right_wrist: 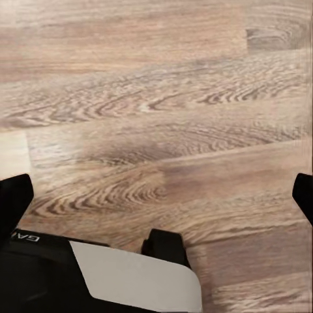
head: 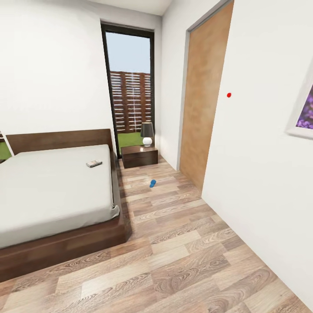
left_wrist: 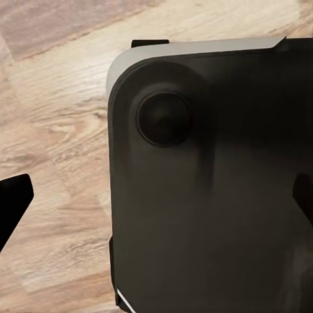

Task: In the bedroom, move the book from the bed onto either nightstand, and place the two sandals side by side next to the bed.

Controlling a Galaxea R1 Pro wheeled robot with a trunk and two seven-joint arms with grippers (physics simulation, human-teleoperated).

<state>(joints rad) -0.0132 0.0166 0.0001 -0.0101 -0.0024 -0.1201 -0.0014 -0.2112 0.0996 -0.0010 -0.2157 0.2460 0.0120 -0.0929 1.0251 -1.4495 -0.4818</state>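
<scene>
Head view gives you the whole errand at once: the book (head: pixel 94 163) lies on the bed (head: pixel 52 191) near its far corner, toward the nightstand (head: pixel 139 157), which stands beside the headboard with a lamp (head: pixel 147 133) on its top. One blue sandal (head: pixel 152 183) rests on the wood floor (head: pixel 182 252) in the aisle between bed and wall, just short of the nightstand; a second sandal you cannot pick out from here. None of these sits anywhere near your jaws yet, so I judge you are on the approach.

Wrist views add what the head camera lacks. Looking past the left gripper (left_wrist: pixel 156 202), whose fingertips sit wide apart with nothing between them, you see the robot's dark base (left_wrist: pixel 208 189) over floorboards. Your right gripper (right_wrist: pixel 156 195) is likewise released, empty, pointing at bare planks.
</scene>
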